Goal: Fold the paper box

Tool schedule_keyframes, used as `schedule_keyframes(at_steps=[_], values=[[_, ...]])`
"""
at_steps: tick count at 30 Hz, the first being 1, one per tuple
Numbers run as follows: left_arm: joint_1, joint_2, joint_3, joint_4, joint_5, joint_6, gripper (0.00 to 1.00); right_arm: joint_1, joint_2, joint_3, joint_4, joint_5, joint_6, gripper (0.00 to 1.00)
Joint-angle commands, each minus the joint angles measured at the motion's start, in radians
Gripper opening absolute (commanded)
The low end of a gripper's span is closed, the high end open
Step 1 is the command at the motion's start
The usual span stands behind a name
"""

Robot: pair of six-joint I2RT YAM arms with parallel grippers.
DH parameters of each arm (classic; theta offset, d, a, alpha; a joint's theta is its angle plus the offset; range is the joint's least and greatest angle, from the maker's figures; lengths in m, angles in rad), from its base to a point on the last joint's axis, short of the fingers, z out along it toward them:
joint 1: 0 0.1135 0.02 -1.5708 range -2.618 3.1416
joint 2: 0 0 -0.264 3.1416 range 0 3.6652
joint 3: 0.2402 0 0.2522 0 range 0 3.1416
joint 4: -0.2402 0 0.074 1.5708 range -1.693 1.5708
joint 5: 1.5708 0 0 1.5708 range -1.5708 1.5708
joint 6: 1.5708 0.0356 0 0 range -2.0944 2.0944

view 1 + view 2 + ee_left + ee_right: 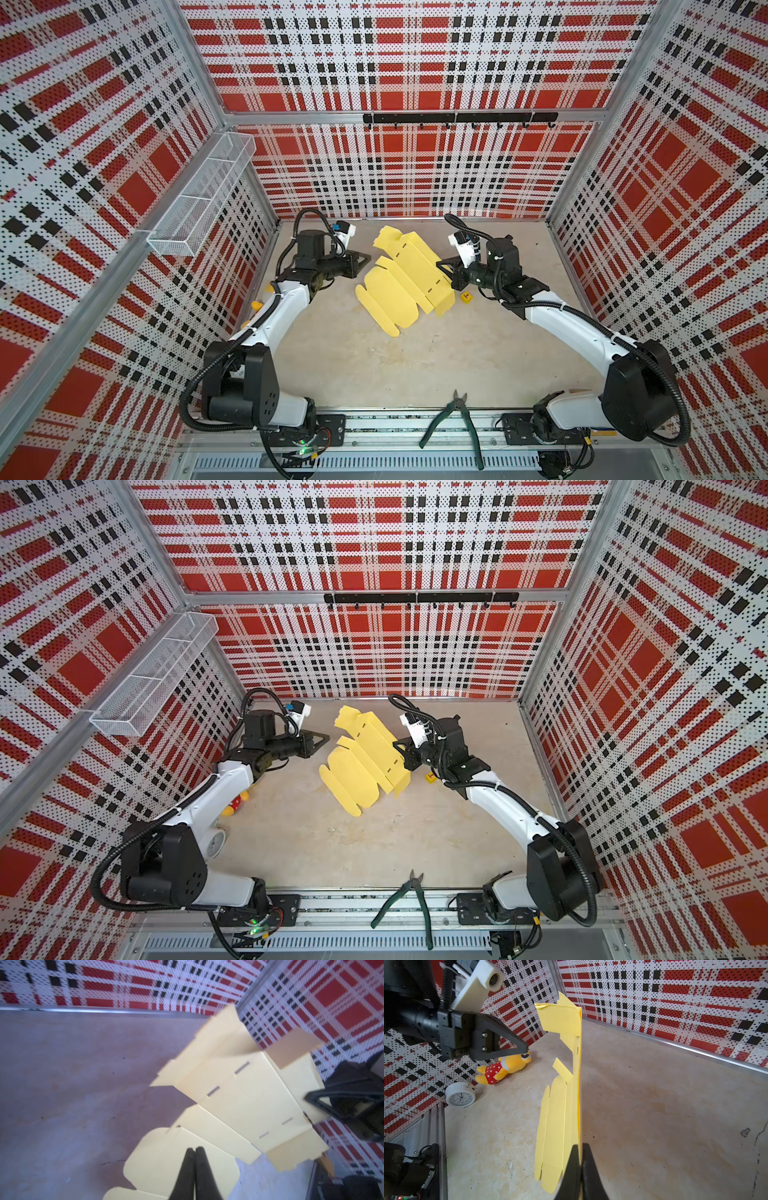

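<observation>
In both top views the paper box (399, 282) (365, 766) is held over mid-tabletop (374, 365), a mostly flat sheet tilted up along its right side. The left wrist view shows the left end effector (195, 1150) pressed together on nothing, beside the box. The right wrist view shows the right end effector (581, 1147) pinching the sheet's raised edge.

Paper box (395, 297) — pale yellow die-cut sheet, unfolded; rounded tabs hanging down toward table (374, 365), opposite edge raised.

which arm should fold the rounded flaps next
Left, likely: the left gripper is shut and empty near the paper box, while the right gripper is clamped on its opposite edge, holding it tilted.
</observation>
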Motion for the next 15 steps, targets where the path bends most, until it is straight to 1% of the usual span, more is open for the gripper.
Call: schedule_keyframes(at_steps=[1,3,8,11,15], values=[[0.013,0.006,0.009,-0.007,-0.062,-0.047,0.0,0.004,-0.032,-0.013,0.065,-0.063,-0.004,0.0],[0.008,0.019,-0.011,0.032,-0.047,-0.077,0.0,0.009,-0.034,-0.019,0.082,-0.083,0.0,0.0],[-0.004,0.047,-0.025,0.075,-0.052,-0.137,0.0,0.024,-0.028,-0.02,0.087,-0.103,0.0,0.0],[-0.015,0.064,-0.024,0.081,-0.048,-0.139,0.0,0.028,-0.026,-0.024,0.093,-0.102,-0.001,0.0],[-0.057,0.062,-0.049,0.081,-0.045,-0.13,0.0,0.028,-0.025,-0.02,0.103,-0.075,0.003,0.0]])
